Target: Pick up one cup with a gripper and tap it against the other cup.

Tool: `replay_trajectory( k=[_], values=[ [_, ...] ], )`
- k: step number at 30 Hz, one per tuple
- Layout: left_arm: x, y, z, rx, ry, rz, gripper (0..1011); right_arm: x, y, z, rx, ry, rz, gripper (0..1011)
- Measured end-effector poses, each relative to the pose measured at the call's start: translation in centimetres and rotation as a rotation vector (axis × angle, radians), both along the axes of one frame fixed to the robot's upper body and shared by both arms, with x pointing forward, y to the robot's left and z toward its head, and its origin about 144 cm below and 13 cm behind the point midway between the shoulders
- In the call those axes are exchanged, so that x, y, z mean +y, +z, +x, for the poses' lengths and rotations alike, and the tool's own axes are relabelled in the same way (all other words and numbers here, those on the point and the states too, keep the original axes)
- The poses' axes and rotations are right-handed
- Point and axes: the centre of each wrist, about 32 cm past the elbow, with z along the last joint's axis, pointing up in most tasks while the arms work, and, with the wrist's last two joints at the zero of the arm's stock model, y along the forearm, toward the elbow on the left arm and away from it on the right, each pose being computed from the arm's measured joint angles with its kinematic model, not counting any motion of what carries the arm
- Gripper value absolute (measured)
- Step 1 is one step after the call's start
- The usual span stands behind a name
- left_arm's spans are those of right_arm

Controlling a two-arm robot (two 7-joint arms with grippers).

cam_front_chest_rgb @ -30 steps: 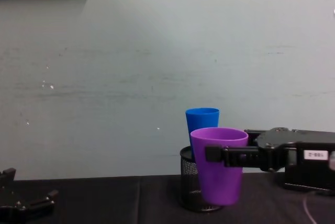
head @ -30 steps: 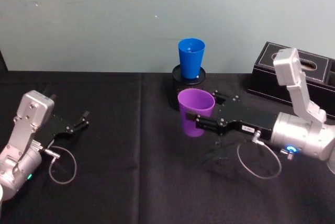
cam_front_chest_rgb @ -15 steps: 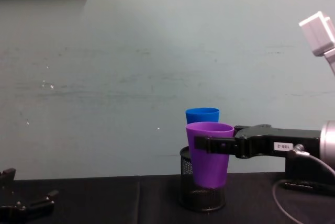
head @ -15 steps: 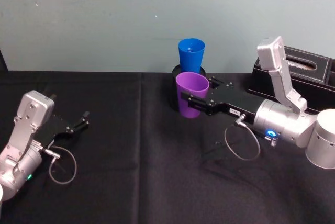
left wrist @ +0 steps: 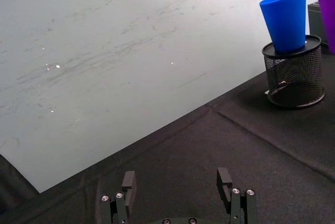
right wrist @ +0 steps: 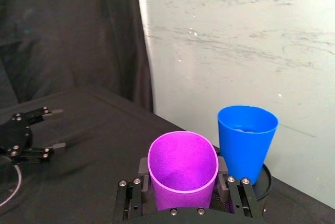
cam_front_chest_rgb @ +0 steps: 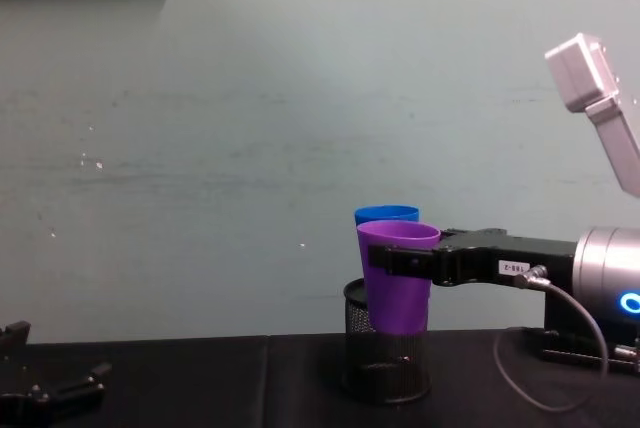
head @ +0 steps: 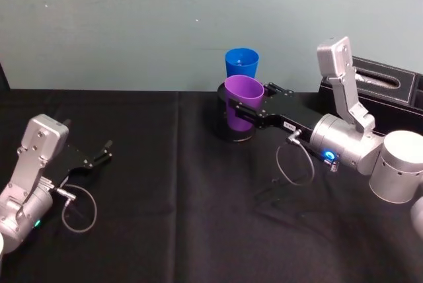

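Purple cup [head: 243,101] hangs upright in the air, above the black table cloth [head: 185,197]. The right gripper [head: 248,104] grasps it: its two black fingers [right wrist: 144,174] press on both sides of the cup, a little under the rim. The cup is just in front of the black mesh pen holder [head: 231,132], near the back wall.

In the chest view its bottom [cam_front_chest_rgb: 398,323] is level with the upper part of the holder. The blue cup [head: 241,65] stands upright on top of this holder, directly behind the purple one. The two cups are very near, but I cannot tell if they touch.

The left gripper [head: 104,151] rests low over the cloth on the left side, well apart from the cups, with its fingers [left wrist: 128,182] spread and nothing between them. A black tissue box [head: 390,91] stands at the far right.
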Motion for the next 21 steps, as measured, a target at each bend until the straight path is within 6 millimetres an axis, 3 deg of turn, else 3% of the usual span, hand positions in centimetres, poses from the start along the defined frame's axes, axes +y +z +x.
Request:
replay_trajectory(
  k=[21],
  values=[
    [0.0,0.0,0.0,0.000,0.000,0.000,1011,0.7,-0.1,2.3,0.004,-0.051,0.015,729]
  ],
)
